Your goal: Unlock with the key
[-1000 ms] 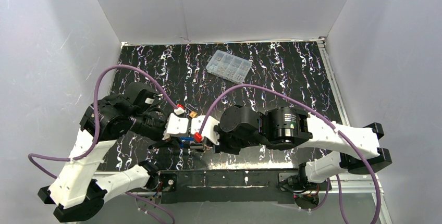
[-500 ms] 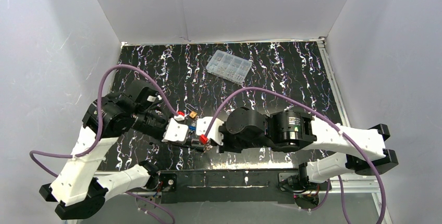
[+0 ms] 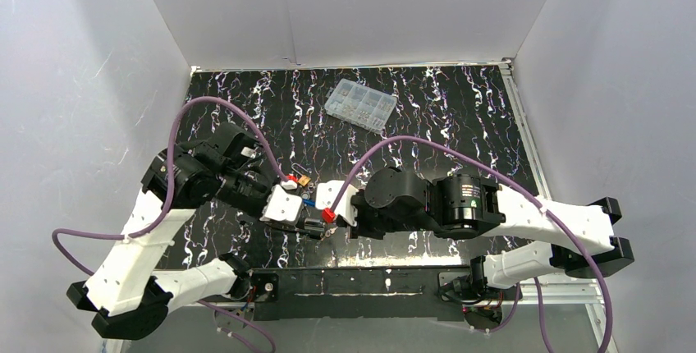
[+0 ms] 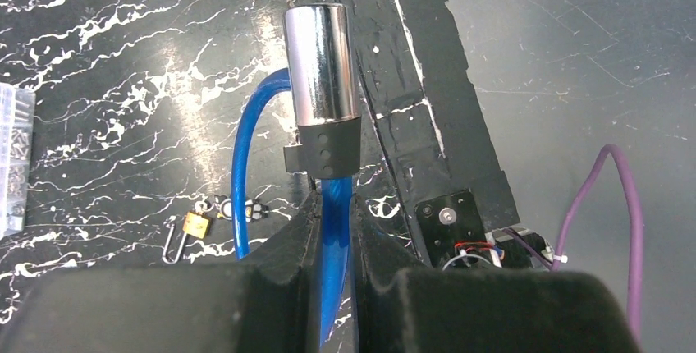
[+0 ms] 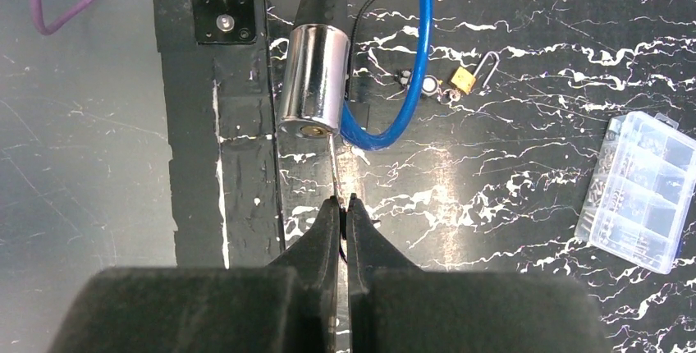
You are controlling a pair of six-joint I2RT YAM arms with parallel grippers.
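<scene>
A cable lock hangs between the two grippers: a chrome cylinder on a looped blue cable. My left gripper is shut on the blue cable just below the cylinder's black collar. My right gripper is shut on the key, a thin blade seen edge-on. The key's tip reaches the cylinder's end face, just right of the keyhole. Whether it is in the keyhole I cannot tell.
A small brass padlock and a pair of small keys lie on the black marbled mat. A clear compartment box sits at the back. A black taped strip runs along the near edge.
Both arms have shifted slightly to the right, carrying lock and key with them. Both grips are unchanged.
</scene>
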